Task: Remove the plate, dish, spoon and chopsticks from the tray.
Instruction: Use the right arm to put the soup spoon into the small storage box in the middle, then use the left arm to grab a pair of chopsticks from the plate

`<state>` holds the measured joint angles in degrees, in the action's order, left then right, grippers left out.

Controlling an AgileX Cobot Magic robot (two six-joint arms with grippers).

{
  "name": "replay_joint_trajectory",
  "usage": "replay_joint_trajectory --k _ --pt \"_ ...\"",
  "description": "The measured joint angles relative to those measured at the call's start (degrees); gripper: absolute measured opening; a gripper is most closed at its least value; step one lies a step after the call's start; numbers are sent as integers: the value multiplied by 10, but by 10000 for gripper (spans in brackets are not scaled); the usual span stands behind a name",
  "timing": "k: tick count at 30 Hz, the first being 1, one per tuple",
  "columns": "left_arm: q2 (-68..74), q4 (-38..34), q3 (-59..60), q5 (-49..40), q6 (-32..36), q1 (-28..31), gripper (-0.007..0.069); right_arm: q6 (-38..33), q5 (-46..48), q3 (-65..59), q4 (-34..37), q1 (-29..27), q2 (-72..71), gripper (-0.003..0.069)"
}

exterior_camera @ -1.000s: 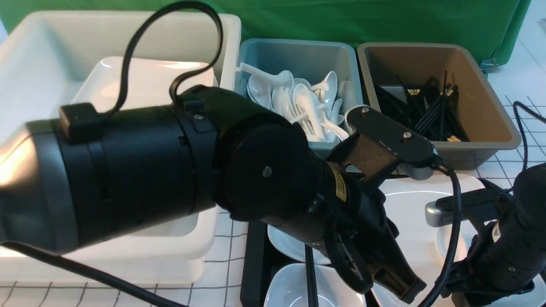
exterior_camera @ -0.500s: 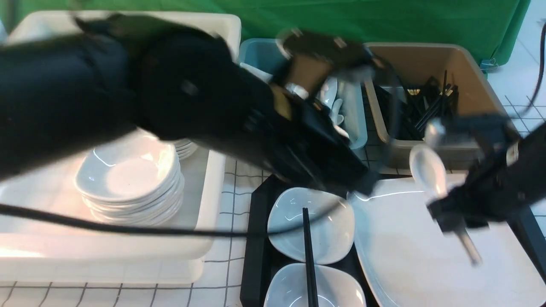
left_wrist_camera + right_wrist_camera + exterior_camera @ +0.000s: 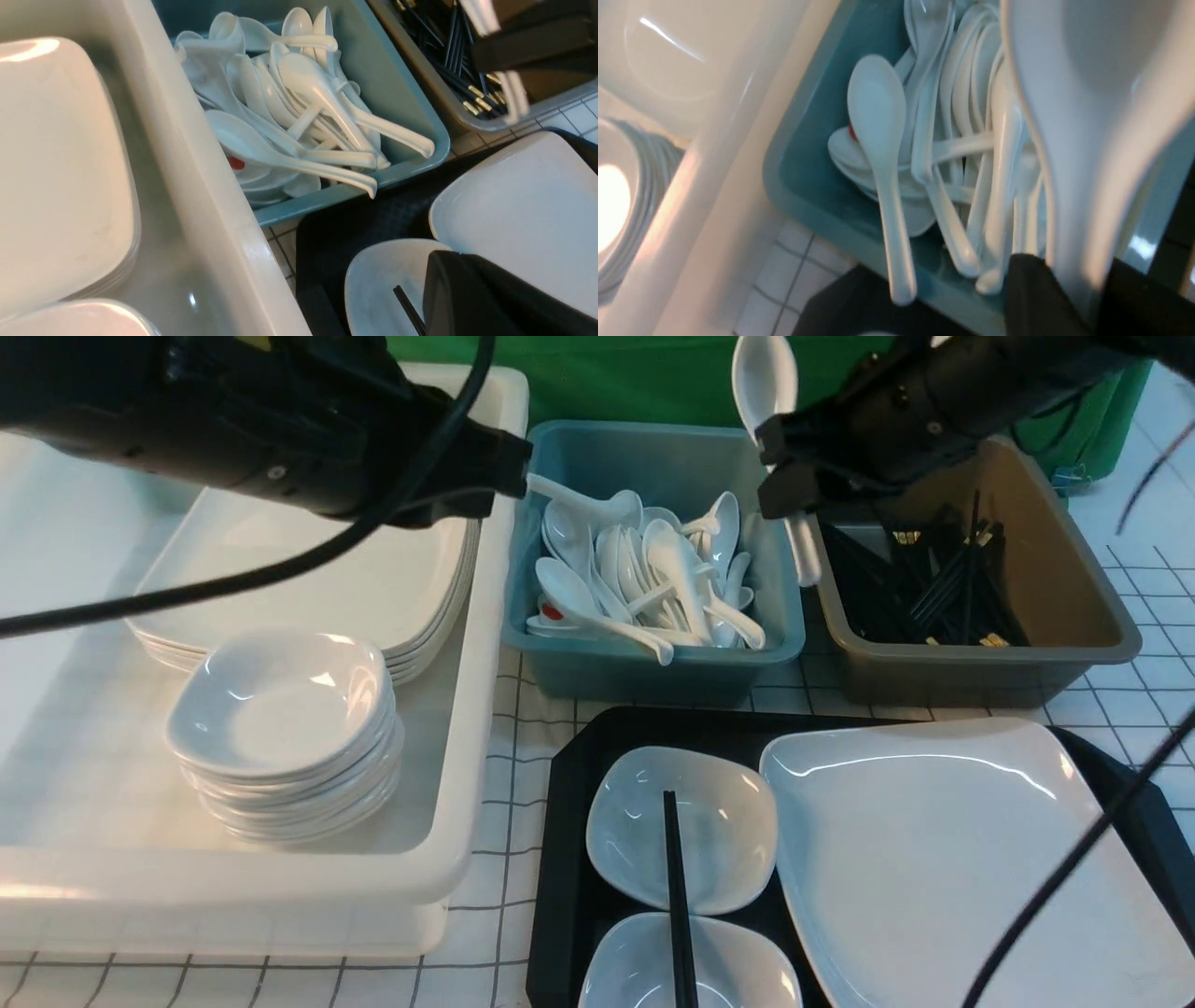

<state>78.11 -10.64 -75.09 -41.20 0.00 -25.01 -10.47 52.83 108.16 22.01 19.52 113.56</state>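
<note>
Spoon pile crowds teal bin; spoon clear above.

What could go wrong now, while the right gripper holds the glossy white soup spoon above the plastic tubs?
1. The right gripper holds the glossy white soup spoon by its handle, above the wall between the blue plastic tub and the grey-brown tub. Released here, it may hit a rim or land in the wrong tub.
2. The pile of white spoons in the blue tub is hard, so a drop from this height might chip one.
</note>
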Motion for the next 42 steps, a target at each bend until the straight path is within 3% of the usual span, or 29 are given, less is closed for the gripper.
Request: replay_joint_trajectory --k 2,7,11,16,19,23,28,34,42 --pt "0 -2 0 -8 0 -2 -4 2 1 23 3 0 21 179" --pt "0 -14 0 -39 0 -21 -4 13 30 98 13 0 80 354" --pt "6 -14 0 -64 0 -57 -4 11 102 109 7 0 68 404" --pt "36 -12 1 -91 -7 -133 -4 2 159 108 -43 0 23 306" --pt "87 17 1 -119 -60 -203 -4 2 162 67 -80 0 -54 122" --pt "142 48 1 -138 -86 -245 -2 -1 164 -27 -110 0 -163 24" --pt "169 38 1 -133 -109 -249 0 0 168 -163 -155 0 -261 34" --pt "196 32 1 -119 -158 -249 47 14 147 -337 -168 0 -386 106" --pt "225 60 1 -118 -174 -249 243 28 105 -451 -169 0 -475 189"
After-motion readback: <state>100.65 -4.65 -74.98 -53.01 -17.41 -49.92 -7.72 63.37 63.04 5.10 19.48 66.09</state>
